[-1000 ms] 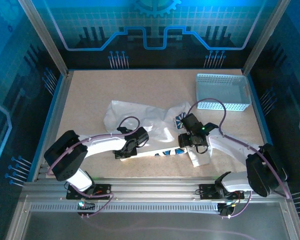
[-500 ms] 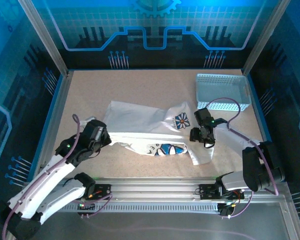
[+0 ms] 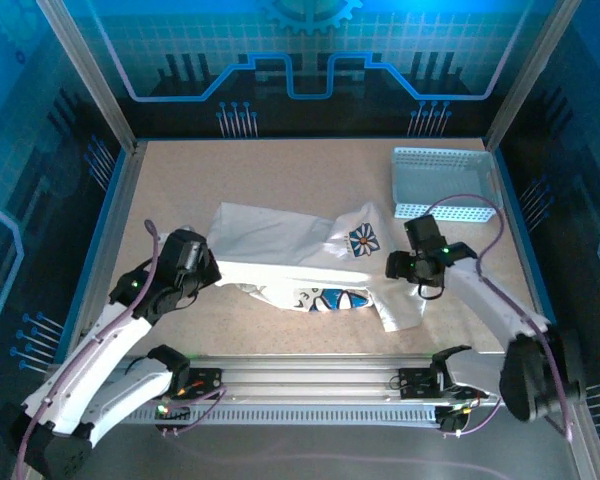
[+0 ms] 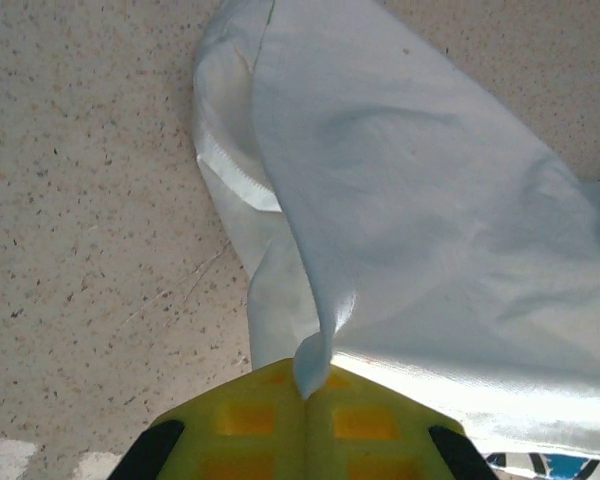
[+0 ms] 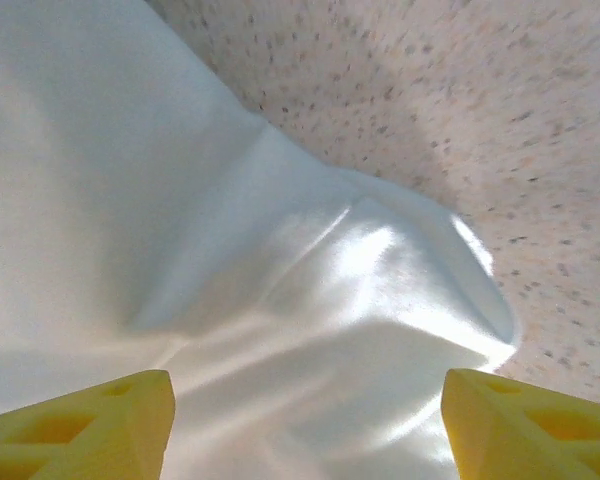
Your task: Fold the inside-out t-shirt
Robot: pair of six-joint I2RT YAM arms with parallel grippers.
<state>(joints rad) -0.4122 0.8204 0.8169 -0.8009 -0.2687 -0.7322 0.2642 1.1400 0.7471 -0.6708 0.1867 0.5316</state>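
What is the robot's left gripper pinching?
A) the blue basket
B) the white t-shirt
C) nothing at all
B: in the left wrist view, the left gripper is shut on a pulled-up fold of the white t-shirt.

The speckled beige table (image 3: 280,170) bears the white t-shirt (image 3: 280,235) and a perforated basket (image 3: 445,212).

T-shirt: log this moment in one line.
left gripper: shut on t-shirt edge | right gripper: open over t-shirt | basket: far right corner

Robot lab cell: aluminium-profile frame (image 3: 310,385), blue circuit-print wall panels (image 3: 180,50), speckled tabletop (image 3: 280,170).
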